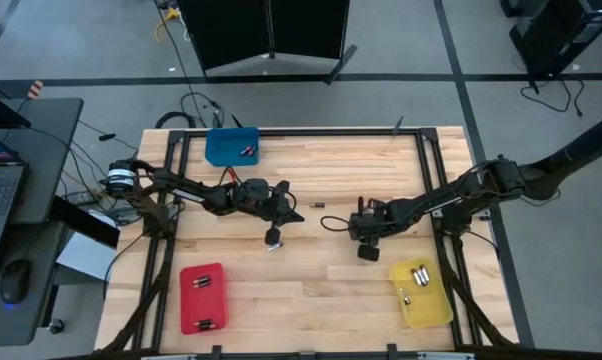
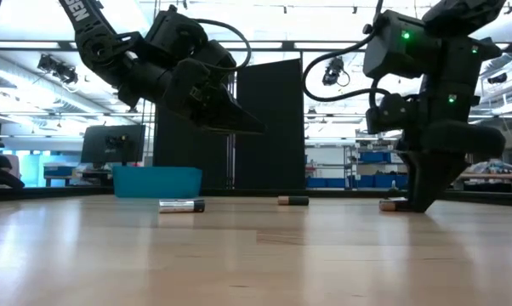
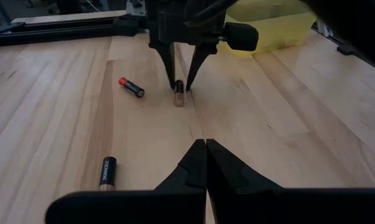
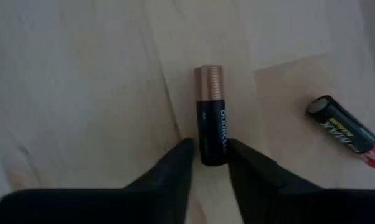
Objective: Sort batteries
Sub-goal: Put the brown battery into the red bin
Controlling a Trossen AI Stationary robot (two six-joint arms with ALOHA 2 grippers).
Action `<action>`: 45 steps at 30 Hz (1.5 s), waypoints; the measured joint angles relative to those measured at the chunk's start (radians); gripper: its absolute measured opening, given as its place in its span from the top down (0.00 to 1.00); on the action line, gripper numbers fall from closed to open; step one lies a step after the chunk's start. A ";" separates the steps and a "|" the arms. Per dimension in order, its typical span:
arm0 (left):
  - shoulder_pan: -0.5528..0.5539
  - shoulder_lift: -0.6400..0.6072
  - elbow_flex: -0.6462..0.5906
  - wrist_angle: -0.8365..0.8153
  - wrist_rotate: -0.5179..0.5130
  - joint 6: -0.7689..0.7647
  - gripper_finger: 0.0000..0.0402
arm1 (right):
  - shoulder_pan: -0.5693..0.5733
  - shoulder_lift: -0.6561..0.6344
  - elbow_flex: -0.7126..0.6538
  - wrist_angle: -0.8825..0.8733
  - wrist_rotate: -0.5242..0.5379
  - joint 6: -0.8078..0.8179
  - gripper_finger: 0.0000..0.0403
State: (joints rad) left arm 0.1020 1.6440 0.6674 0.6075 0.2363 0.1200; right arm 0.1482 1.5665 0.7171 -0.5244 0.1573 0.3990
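High view: blue tray (image 1: pixel 232 146), red tray (image 1: pixel 203 297), yellow tray (image 1: pixel 420 293) seen, cells inside each
Low view: left gripper (image 2: pixel 239 121) raised, empty
Left wrist view: its fingers pressed together
Right wrist view: right gripper (image 4: pixel 207 165) fingers part-open, astride copper-top battery (image 4: pixel 211 114) lying on table (image 4: pixel 81 87); firm grip not discernible

Robotics lab: framed workbench (image 1: pixel 301 290), shelving (image 2: pixel 358 170), monitors (image 2: pixel 111 144)

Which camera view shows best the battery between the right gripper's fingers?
The right wrist view: the copper-topped battery fills the centre. The left wrist view shows it small, the low view only its end beside the right gripper, and the high view hides it.
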 joint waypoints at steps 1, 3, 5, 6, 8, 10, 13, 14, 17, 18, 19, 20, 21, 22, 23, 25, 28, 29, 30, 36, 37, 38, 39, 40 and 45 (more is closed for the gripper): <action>0.000 0.000 0.000 0.001 0.000 -0.001 0.99 | 0.000 0.000 0.000 0.006 -0.005 0.005 0.76; 0.000 0.000 0.000 0.004 0.000 -0.015 0.99 | 0.000 0.000 -0.001 0.014 -0.010 0.017 0.85; -0.001 0.000 0.000 0.012 -0.008 -0.025 0.99 | 0.007 0.001 -0.002 0.037 -0.013 0.023 0.86; -0.004 0.000 -0.004 0.027 -0.016 -0.027 0.99 | 0.017 0.002 -0.002 0.049 -0.005 0.023 0.86; -0.010 0.000 -0.029 0.095 -0.037 -0.027 0.99 | 0.035 0.003 -0.003 0.072 0.031 0.029 0.86; -0.013 0.000 -0.068 0.202 -0.041 -0.034 0.99 | 0.052 0.003 -0.005 0.122 0.060 0.053 0.86; -0.013 0.000 -0.151 0.433 -0.041 -0.070 0.99 | 0.085 0.006 -0.006 0.243 0.119 0.072 0.86; -0.013 0.000 -0.181 0.512 -0.041 -0.080 0.99 | 0.096 0.005 -0.006 0.290 0.145 0.066 0.86; -0.013 0.000 -0.259 0.714 -0.043 -0.120 0.99 | 0.117 0.005 -0.033 0.528 0.227 0.018 0.86; -0.013 0.000 -0.277 0.764 -0.042 -0.128 0.99 | 0.121 0.005 -0.047 0.622 0.258 -0.008 0.86; -0.013 0.000 -0.294 0.810 -0.041 -0.131 0.99 | 0.123 0.005 -0.061 0.722 0.282 -0.038 0.86; -0.013 0.000 -0.304 0.842 -0.041 -0.132 0.99 | 0.124 0.005 -0.073 0.812 0.302 -0.070 0.86; -0.013 0.000 -0.308 0.866 -0.041 -0.133 0.99 | 0.124 0.004 -0.083 0.902 0.321 -0.103 0.86; -0.013 0.000 -0.309 0.883 -0.041 -0.136 0.99 | 0.124 0.004 -0.091 0.989 0.337 -0.141 0.86; -0.013 0.000 -0.308 0.895 -0.035 -0.141 0.98 | 0.124 0.004 -0.098 1.070 0.348 -0.184 0.86; -0.013 0.000 -0.292 0.895 -0.014 -0.152 0.96 | 0.124 0.004 -0.105 1.213 0.355 -0.270 0.86; -0.019 0.000 -0.257 0.889 0.017 -0.158 0.91 | 0.124 0.003 -0.098 1.334 0.353 -0.365 0.86; -0.022 0.000 -0.245 0.885 0.022 -0.158 0.88 | 0.124 0.003 -0.095 1.357 0.351 -0.391 0.86; -0.026 0.000 -0.236 0.883 0.029 -0.158 0.86 | 0.124 0.003 -0.090 1.366 0.351 -0.411 0.86; -0.048 0.000 -0.165 0.832 0.078 -0.158 0.72 | 0.123 0.002 -0.073 1.370 0.349 -0.463 0.86; -0.051 0.000 -0.149 0.802 0.080 -0.158 0.70 | 0.123 0.002 -0.071 1.371 0.349 -0.463 0.86; -0.052 0.000 -0.135 0.770 0.080 -0.158 0.69 | 0.123 0.002 -0.069 1.370 0.348 -0.468 0.86; -0.053 0.000 -0.122 0.740 0.081 -0.157 0.68 | 0.123 0.002 -0.069 1.370 0.347 -0.472 0.86; -0.056 0.000 -0.106 0.707 0.082 -0.157 0.67 | 0.123 0.002 -0.069 1.370 0.347 -0.474 0.86; -0.060 0.000 -0.065 0.667 0.074 -0.146 0.67 | 0.123 0.002 -0.068 1.370 0.347 -0.479 0.86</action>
State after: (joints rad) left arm 0.0425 1.6440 0.6029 1.2746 0.3099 -0.0265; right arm 0.2710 1.5688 0.6491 0.8459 0.5045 -0.0799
